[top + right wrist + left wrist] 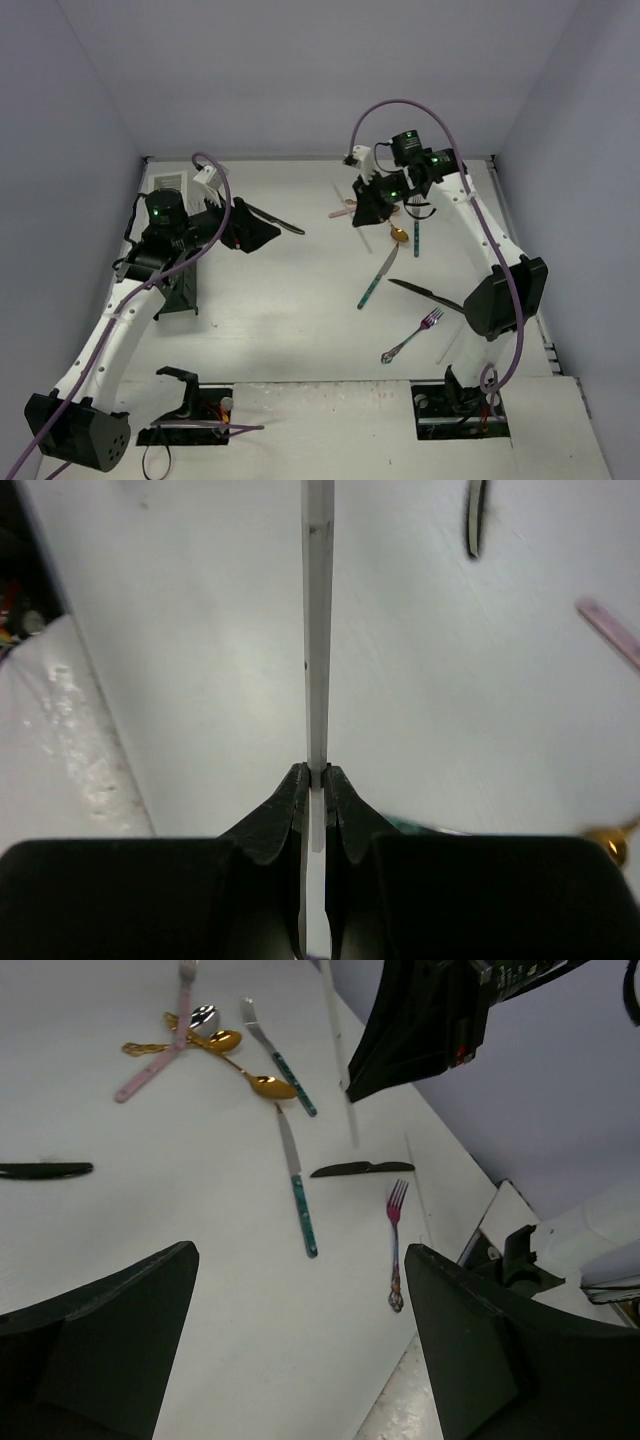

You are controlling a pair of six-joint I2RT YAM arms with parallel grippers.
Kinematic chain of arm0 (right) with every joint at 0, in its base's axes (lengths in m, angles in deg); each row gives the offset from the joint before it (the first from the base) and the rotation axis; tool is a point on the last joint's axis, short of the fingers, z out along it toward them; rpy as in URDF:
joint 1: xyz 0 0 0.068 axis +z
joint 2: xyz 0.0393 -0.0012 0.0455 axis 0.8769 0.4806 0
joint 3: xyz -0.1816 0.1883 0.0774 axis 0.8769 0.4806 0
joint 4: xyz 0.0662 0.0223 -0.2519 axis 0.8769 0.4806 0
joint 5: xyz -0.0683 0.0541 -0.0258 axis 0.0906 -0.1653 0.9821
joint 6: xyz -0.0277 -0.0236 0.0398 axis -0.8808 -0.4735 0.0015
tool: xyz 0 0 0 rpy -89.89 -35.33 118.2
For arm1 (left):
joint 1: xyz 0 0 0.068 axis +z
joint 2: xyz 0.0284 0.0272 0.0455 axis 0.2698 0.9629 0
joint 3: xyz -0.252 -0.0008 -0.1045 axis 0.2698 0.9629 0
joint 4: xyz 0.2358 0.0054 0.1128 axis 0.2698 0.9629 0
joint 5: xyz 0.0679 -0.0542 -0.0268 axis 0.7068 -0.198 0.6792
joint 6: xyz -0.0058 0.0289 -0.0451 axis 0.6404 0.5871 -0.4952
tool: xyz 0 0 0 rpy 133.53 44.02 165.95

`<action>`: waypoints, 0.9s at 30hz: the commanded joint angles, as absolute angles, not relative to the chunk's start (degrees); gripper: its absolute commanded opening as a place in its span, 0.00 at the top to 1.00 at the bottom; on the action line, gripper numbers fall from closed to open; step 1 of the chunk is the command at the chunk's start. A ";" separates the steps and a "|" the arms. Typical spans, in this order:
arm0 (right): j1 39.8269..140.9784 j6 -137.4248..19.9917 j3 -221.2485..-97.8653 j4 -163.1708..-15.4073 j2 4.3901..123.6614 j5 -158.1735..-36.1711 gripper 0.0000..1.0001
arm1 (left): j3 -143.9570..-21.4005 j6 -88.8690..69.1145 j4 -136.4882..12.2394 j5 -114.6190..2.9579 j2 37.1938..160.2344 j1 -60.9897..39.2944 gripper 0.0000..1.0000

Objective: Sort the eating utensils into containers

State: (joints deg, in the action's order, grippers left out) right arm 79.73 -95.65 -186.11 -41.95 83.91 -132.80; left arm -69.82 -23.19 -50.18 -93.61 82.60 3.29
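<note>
The white chopstick (317, 630), clamped in the right pincer (317, 778), runs straight out from its tips. The white caddy (170, 183) lies well apart, near the wide-open left pincer (300, 1290).

On the surface (300, 330), smaller caddy (170, 184) at ten o'clock, longer caddy (186, 298) just nearer at nine, crossed utensil pile (215, 1040) at one o'clock, fork (412, 335) alone at four, chopstick (317, 630) pinched in the right end effector (318, 772) above the pile
</note>
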 commanded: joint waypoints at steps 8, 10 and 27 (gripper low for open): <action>95.58 -87.50 -192.30 -44.62 85.40 -142.10 1.00 | -66.23 -32.62 -65.71 -94.41 83.24 -1.70 0.21; 96.07 -87.50 -192.05 -44.62 85.73 -142.06 1.00 | -66.35 -32.03 -65.97 -94.36 83.37 -2.58 0.23; 99.16 -87.86 -192.36 -44.28 86.74 -141.81 1.00 | -68.27 -29.67 -67.14 -92.92 85.48 -3.24 0.47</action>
